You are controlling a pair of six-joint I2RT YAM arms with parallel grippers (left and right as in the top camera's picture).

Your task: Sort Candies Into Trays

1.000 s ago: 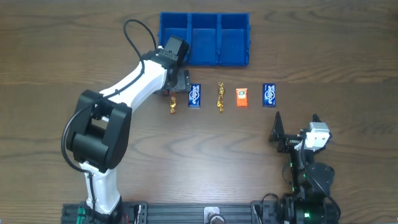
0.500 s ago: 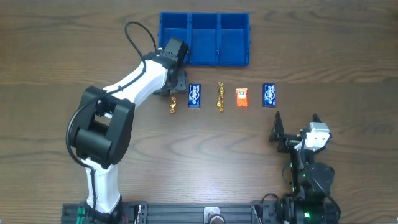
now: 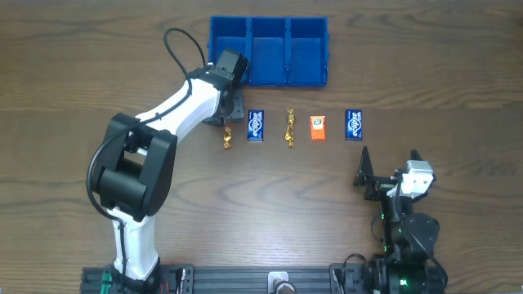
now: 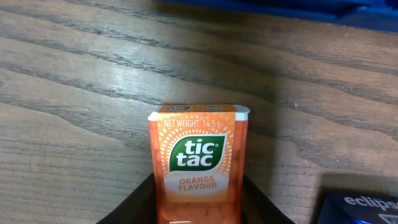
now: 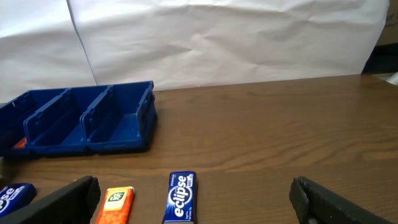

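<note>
Clamping an orange candy box (image 4: 199,155) by its sides, the left gripper (image 4: 199,193) is holding it just short of the blue tray (image 3: 268,82), long axis pointing at the near wall. Lying rightward in a row are a gold sweet (image 3: 227,140), blue box (image 3: 256,125), second gold sweet (image 3: 289,129), second orange box (image 3: 317,128) and second blue box (image 3: 353,124): two gold and two blue. The right gripper (image 3: 388,166) is sitting farther off, jaws apart.
</note>
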